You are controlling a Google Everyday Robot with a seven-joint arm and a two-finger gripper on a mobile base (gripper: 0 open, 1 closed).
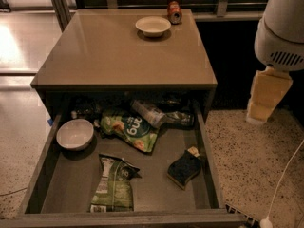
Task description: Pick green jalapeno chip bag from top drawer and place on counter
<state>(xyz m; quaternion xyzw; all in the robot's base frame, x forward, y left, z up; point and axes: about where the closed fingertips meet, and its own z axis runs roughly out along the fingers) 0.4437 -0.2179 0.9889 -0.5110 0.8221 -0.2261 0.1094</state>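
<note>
1. Green jalapeno chip bag (pixel 113 186): narrow, crumpled, dark green. A white-and-black strip runs along its left side, and its twisted dark top points toward the drawer's back. It lies flat on the drawer floor, front-left of centre.
2. Top drawer (pixel 159 196): shallow, grey-brown, low-sided. It stands pulled open beneath the counter.
3. Counter (pixel 114 56): glossy tan top with a thin dark edge, overhanging the drawer's rear.
4. Gripper (pixel 262 109): hangs in the air right of the counter, outside the drawer and well apart from the bag.

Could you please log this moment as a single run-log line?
pincer: right of counter, outside top drawer | green jalapeno chip bag: drawer front, untouched | placed: no
</note>
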